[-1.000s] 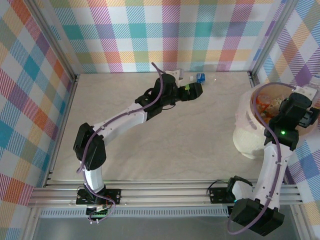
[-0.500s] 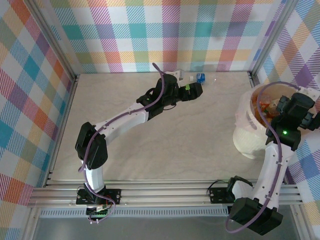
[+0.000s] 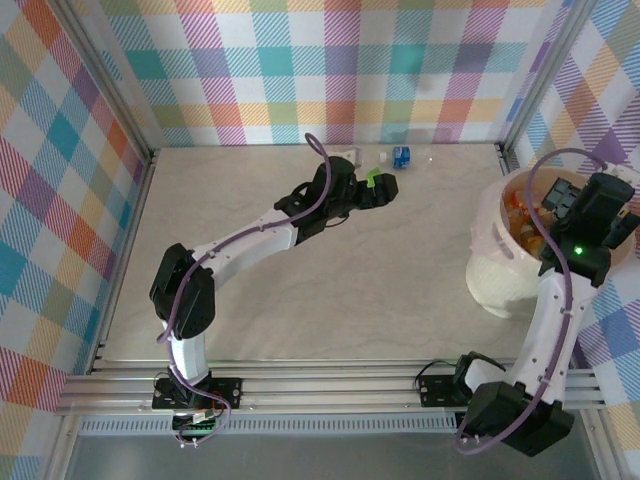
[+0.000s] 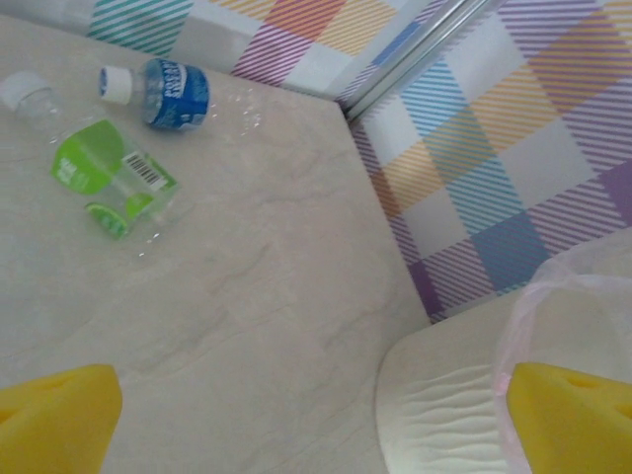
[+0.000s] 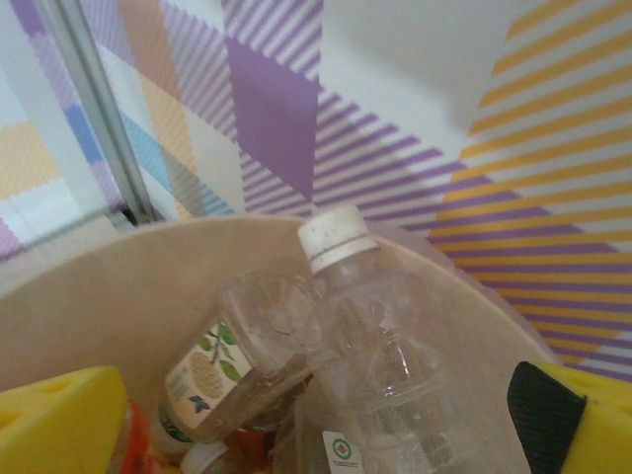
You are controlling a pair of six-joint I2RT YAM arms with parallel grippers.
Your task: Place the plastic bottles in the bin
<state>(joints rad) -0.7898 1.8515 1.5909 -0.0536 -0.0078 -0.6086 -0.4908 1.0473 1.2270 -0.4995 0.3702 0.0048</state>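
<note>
From where I stand, the pale marbled table (image 3: pixel 300 300) is mostly bare. At its right edge, against the checked wall (image 3: pixel 600 90), sits the large round cream-white plastic bucket (image 3: pixel 495 270), with several crushed bottles (image 3: pixel 520 212) heaped inside.

The right gripper (image 3: pixel 562 192) hangs over the bucket's mouth, its yellow pads spread wide and pinching nothing. Below it a clear bottle with a white cap (image 5: pixel 370 346) leans on a bottle with a leaf-printed label (image 5: pixel 212 380).

The left gripper (image 3: pixel 383 188) hovers near the far wall, also spread wide and empty. Just beyond it on the table lie a clear bottle with a green label (image 4: pixel 109 178) and, beside it, a small crushed blue-labelled bottle (image 3: pixel 402 157) with a white cap.
</note>
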